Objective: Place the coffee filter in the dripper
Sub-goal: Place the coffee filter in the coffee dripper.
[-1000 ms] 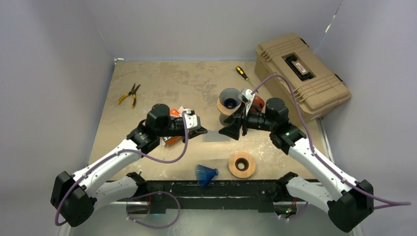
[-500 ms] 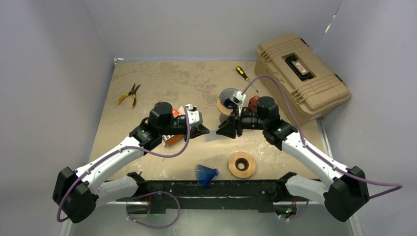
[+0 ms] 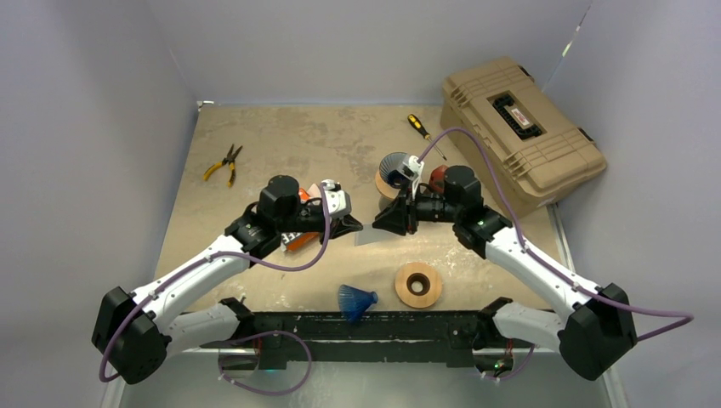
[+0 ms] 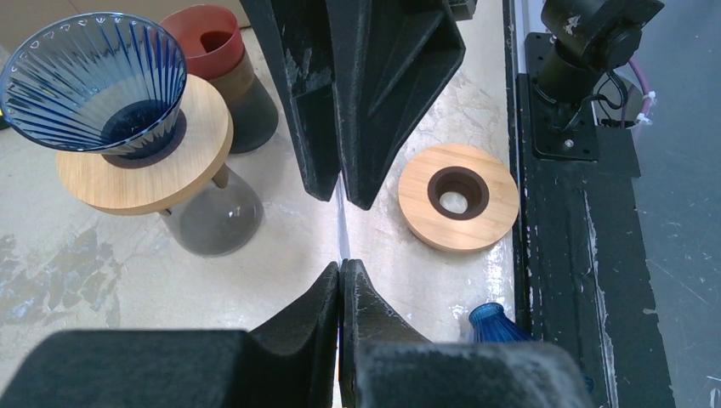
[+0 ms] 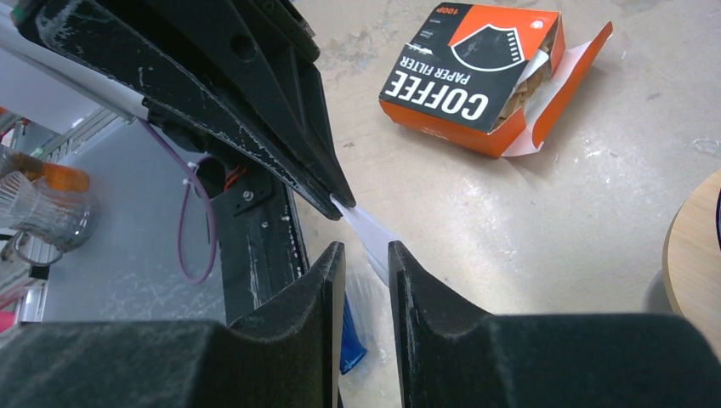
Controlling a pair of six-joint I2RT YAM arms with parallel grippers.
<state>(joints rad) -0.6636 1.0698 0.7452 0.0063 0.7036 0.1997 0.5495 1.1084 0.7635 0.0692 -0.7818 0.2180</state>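
While the mottled tan table (image 3: 281,144) lies under everything, the biggest thing on it is a closed tan toolbox (image 3: 523,127) at the far right corner. Next come the two arms, reaching in from the near edge so that the left gripper (image 3: 350,226) and the right gripper (image 3: 381,226) meet tip to tip over the middle of the table.

Just beyond the right gripper stands a glass carafe (image 4: 208,225) with a wooden collar. The blue ribbed dripper (image 3: 397,170) sits upright in that collar, with nothing inside it. An orange coffee filter box (image 5: 476,72) lies flat with its flap open, mostly hidden under the left arm in the overhead view. A loose wooden ring (image 3: 418,285) rests near the front edge, and a second blue dripper (image 3: 357,300) lies on its side just left of it. A red cup (image 4: 208,38) stands to the right of the carafe. Yellow-handled pliers (image 3: 223,163) lie far left, well apart from the rest, and a screwdriver (image 3: 422,132) lies near the toolbox.

Smallest is the white coffee filter (image 5: 367,234), held off the table between the two claws and well short of the dripper. The left claw is clenched on one edge of it. The right claw's jaws stand slightly apart on either side of the opposite edge, with a narrow gap between them, not visibly pinching the paper.
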